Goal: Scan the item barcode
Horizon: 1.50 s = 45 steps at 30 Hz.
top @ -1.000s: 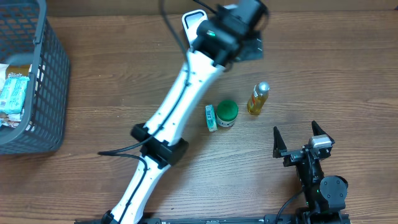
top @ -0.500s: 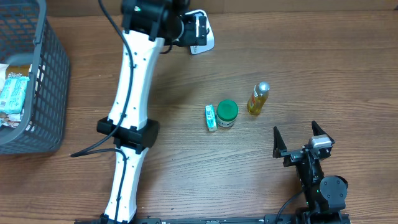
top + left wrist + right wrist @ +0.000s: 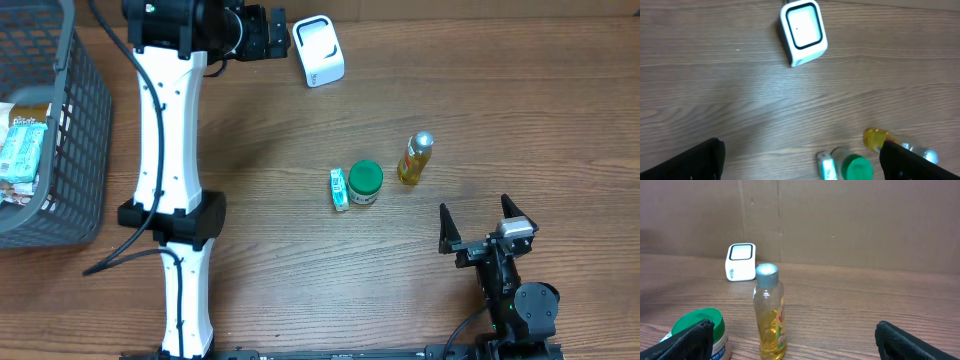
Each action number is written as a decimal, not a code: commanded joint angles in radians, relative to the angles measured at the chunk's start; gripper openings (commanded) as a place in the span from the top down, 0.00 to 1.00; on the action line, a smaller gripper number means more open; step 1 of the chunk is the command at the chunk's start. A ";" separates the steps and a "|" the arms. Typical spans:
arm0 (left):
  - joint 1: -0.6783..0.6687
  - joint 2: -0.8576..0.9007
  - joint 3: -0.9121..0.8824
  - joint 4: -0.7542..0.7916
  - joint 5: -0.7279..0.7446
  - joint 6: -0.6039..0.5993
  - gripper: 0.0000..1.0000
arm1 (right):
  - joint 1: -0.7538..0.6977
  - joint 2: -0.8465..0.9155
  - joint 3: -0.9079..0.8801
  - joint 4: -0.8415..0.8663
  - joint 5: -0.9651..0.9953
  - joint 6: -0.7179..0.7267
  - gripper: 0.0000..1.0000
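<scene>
Both pincers gape wide and empty: left gripper (image 3: 268, 32) hovers beside the scanner (image 3: 319, 50), right gripper (image 3: 475, 207) waits near the clustered bottle (image 3: 415, 158), green-lidded jar (image 3: 365, 183) and small box (image 3: 339, 189). A careless reach could topple the upright bottle, and I can't make out any barcode.
</scene>
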 commanded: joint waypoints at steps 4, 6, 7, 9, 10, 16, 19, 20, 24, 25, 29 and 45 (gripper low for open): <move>0.040 -0.169 -0.200 -0.002 -0.222 0.042 0.00 | -0.004 -0.008 -0.011 0.002 -0.002 -0.001 0.00; 0.064 -0.218 -0.287 -0.002 -0.289 0.042 0.01 | -0.004 -0.008 -0.011 0.002 -0.002 -0.001 0.00; 0.077 -0.240 -0.324 -0.002 -0.309 0.042 0.00 | -0.004 -0.008 -0.011 0.002 -0.002 -0.001 0.00; 0.115 -0.290 -0.414 -0.002 -0.328 0.041 0.00 | -0.004 -0.008 -0.011 0.002 -0.002 -0.001 0.00; 0.132 -0.307 -0.440 -0.002 -0.327 0.040 0.01 | -0.004 -0.008 -0.011 0.002 -0.002 -0.001 0.00; 0.333 -0.391 -0.546 -0.002 -0.313 0.041 0.01 | -0.004 -0.008 -0.011 0.002 -0.002 -0.001 0.00; 0.444 -0.420 -0.545 -0.002 -0.241 0.042 0.00 | -0.004 -0.008 -0.011 0.002 -0.002 -0.001 0.00; 0.483 -0.431 -0.545 -0.002 -0.203 0.046 0.00 | -0.004 -0.008 -0.011 0.002 -0.002 -0.001 0.00; 0.622 -0.469 -0.545 0.002 -0.101 0.076 0.00 | -0.004 -0.008 -0.011 0.002 -0.002 -0.001 0.00; 0.657 -0.475 -0.545 0.010 -0.096 0.075 0.00 | -0.004 -0.008 -0.011 0.002 -0.002 -0.001 0.00; 0.774 -0.475 -0.545 0.059 -0.101 0.076 0.00 | -0.004 -0.008 -0.011 0.002 -0.002 -0.001 0.00; 0.938 -0.295 -0.552 0.190 -0.216 0.259 0.00 | -0.004 -0.008 -0.011 0.002 -0.002 -0.001 0.00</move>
